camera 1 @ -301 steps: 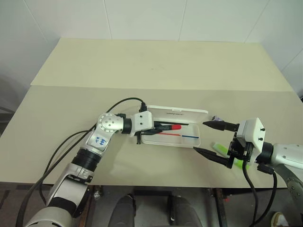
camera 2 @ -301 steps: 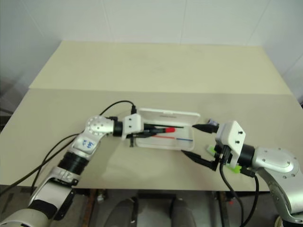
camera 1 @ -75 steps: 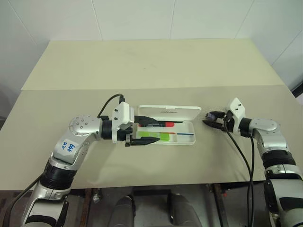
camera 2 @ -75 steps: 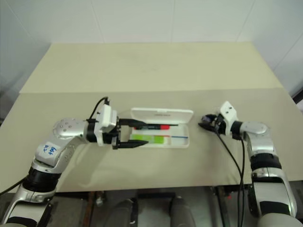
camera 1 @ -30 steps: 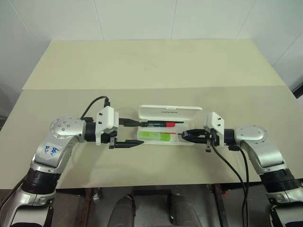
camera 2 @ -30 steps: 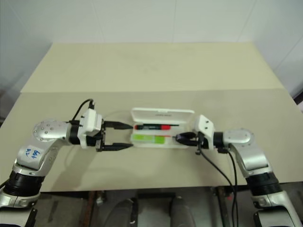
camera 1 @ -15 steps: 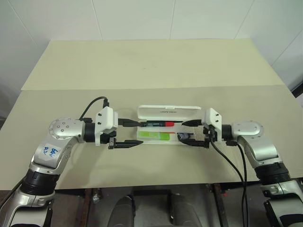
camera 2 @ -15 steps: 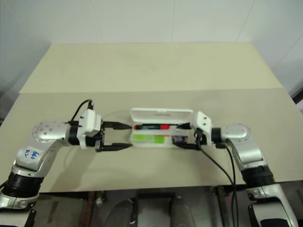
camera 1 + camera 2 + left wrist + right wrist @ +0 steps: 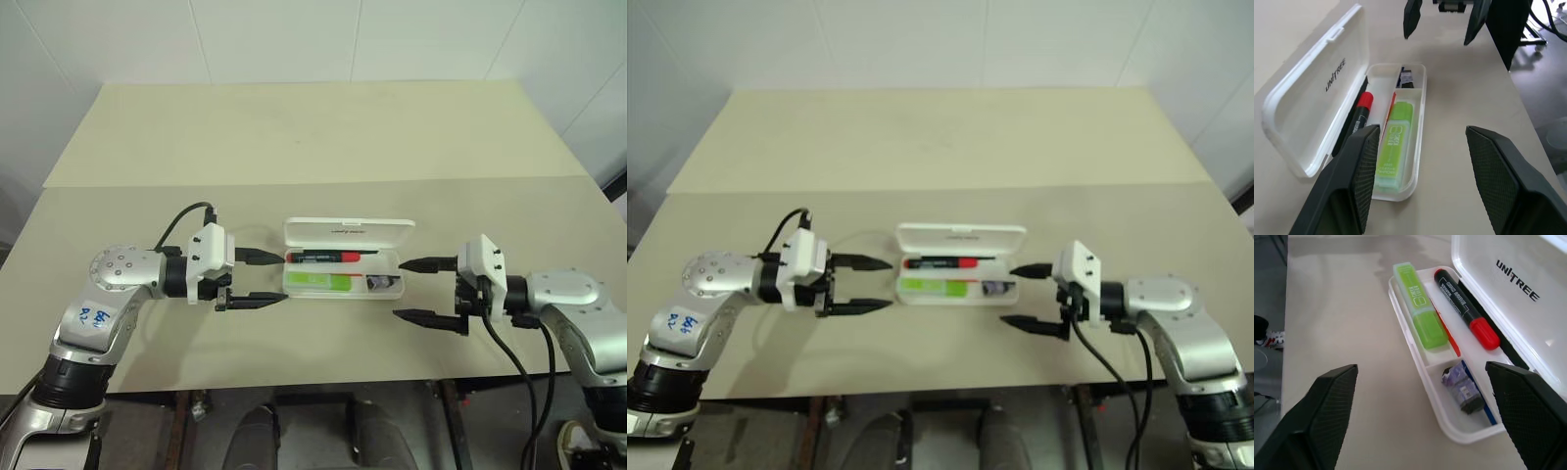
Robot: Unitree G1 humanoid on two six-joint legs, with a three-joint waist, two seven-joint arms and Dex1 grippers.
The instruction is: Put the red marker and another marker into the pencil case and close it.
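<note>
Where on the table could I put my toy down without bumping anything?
The far half of the table, behind the pencil case, is bare. So is the near strip in front of it. It is crowded in the middle: the left claw and right claw flank the case, both open.

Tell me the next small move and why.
Probably swing the lid down over the pencil case. The red marker and the green marker already lie inside, the lid still stands open, and the left gripper and right gripper are both open and empty at either end of it.
</note>
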